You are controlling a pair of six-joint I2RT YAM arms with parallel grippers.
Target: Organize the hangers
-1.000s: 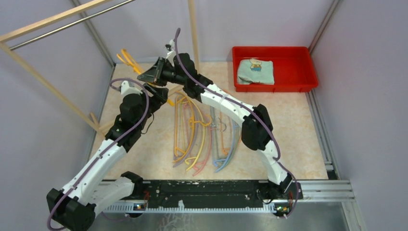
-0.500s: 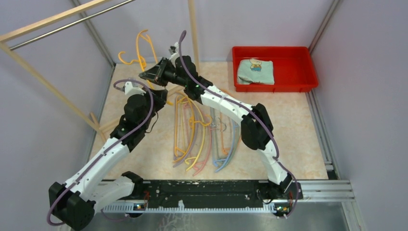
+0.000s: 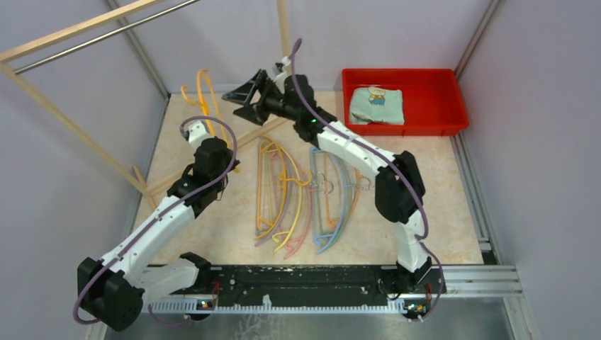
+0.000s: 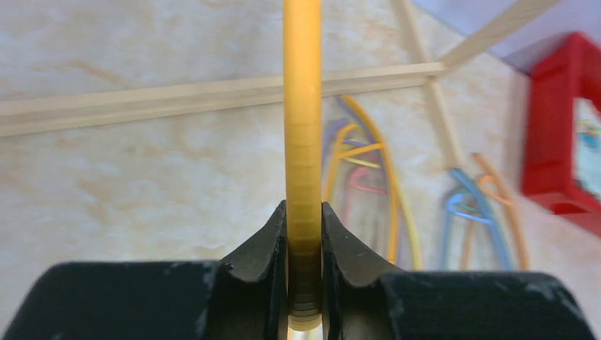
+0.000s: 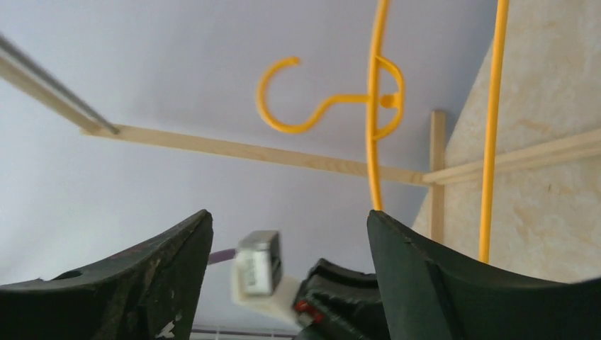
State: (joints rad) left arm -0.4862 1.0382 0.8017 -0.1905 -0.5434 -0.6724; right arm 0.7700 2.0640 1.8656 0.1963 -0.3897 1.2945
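Note:
My left gripper (image 3: 215, 145) (image 4: 305, 234) is shut on the bar of a yellow hanger (image 3: 204, 91) (image 4: 302, 106). The hanger stands upright at the back left, its hook (image 5: 283, 106) up against the purple wall. My right gripper (image 3: 235, 105) (image 5: 287, 216) hangs open just to the right of it, with nothing between its fingers, and the yellow hanger (image 5: 373, 142) is apart from them. Several more hangers (image 3: 305, 191) in yellow, orange, pink, purple and blue lie in a loose pile on the floor between the arms.
A pale wooden rack frame (image 3: 71, 32) with a metal rail (image 3: 106, 35) crosses the upper left, and its base bars (image 4: 177, 99) lie on the floor. A wooden post (image 3: 283, 28) stands behind. A red tray (image 3: 453, 106) at back right holds a folded cloth (image 3: 375, 105).
The right gripper has opened, let go of the yellow hanger and drawn back to the right. The left gripper has shut on the hanger and now holds it upright alone.

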